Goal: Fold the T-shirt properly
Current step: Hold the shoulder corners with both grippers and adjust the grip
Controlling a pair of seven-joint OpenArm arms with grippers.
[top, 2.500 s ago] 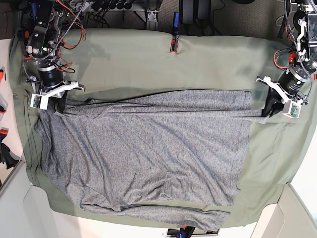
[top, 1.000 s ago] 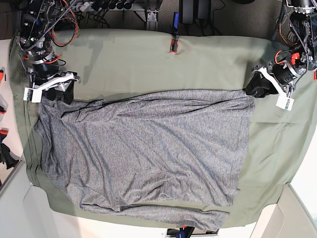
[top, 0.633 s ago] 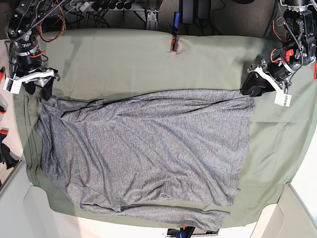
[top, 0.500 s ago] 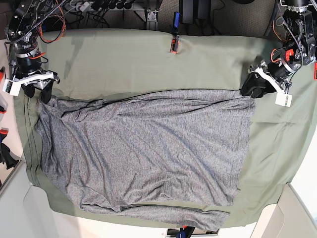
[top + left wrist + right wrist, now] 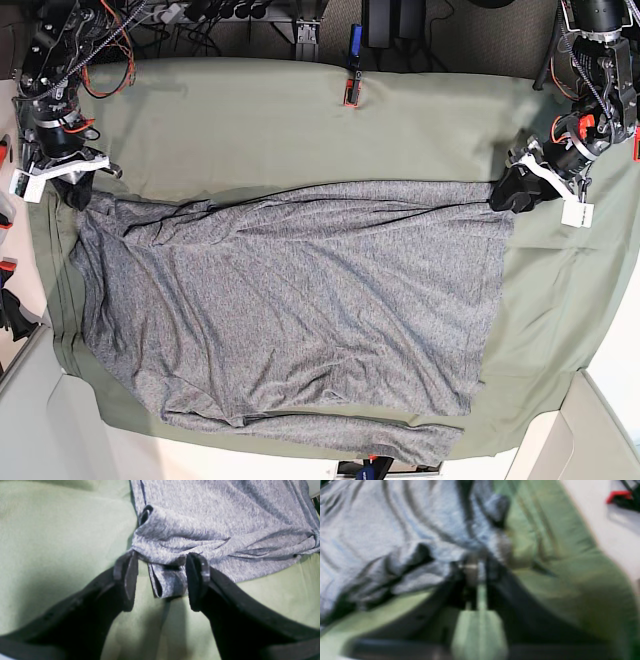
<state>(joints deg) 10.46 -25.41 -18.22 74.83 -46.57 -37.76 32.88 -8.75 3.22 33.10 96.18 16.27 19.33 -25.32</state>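
Our left gripper fingers spread, T-shirt corner between, unclamped. Right gripper pinched on hem. Risk: uneven tension skews fold; blurred right grip may slip.

T-shirt mottled heather-grey; cloth sheet plain olive-green; left gripper fingers black.

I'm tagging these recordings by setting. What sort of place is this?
Probably a robotics lab bench: a T-shirt lies on clamped olive-green cloth, with loose cables behind.
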